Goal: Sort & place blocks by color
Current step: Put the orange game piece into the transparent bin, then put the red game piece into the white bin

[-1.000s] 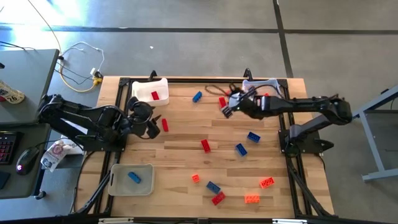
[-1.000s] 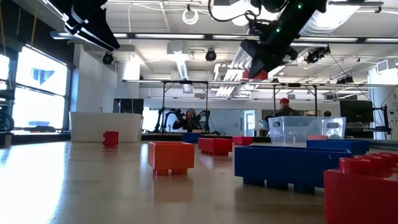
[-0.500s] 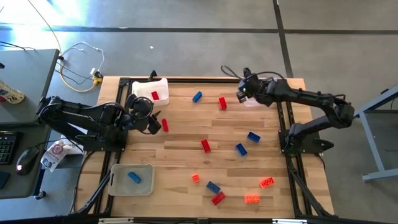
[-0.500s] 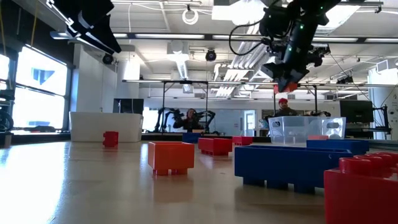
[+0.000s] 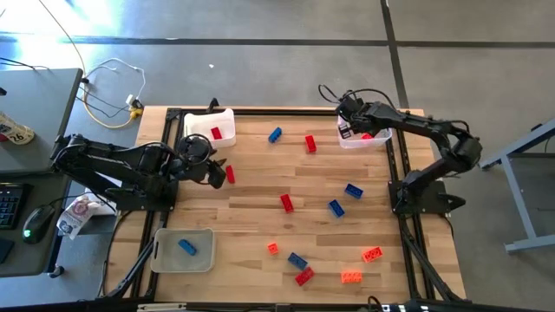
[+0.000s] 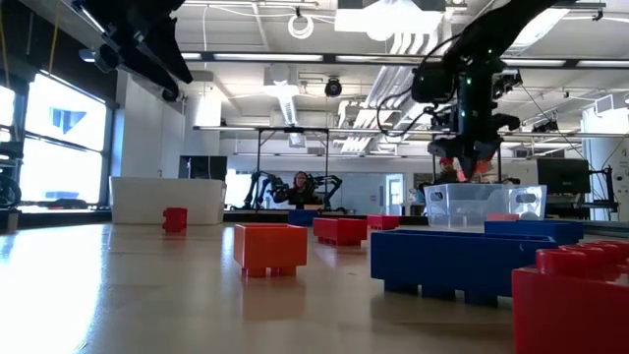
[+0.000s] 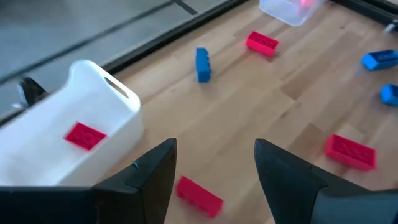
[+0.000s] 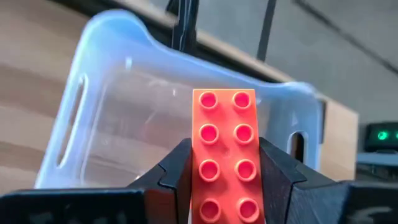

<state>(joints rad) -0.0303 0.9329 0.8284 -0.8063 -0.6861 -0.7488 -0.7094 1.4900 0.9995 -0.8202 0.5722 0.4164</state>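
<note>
My right gripper is shut on an orange brick above the clear tray at the table's far right; the low view shows the gripper just over the tray. Another reddish brick lies in that tray. My left gripper is open and empty at the left, over a red brick that lies flat on the table beside the white tray. That tray holds a red brick. My right gripper pinches the orange brick by its two long sides between its two fingers, at one end of the brick. The fingers come from above, pointing down. The brick is lifted clear over the clear tray, its studded face toward the wrist camera.
Loose red, blue and orange bricks lie across the table's middle and near right, among them a blue one and a red one at the far side. A whitish tray at the near left holds a blue brick.
My right gripper has carried the orange brick from the table's far middle toward the far right edge, over the clear tray, and has come down toward it, fingers now pointing down.
</note>
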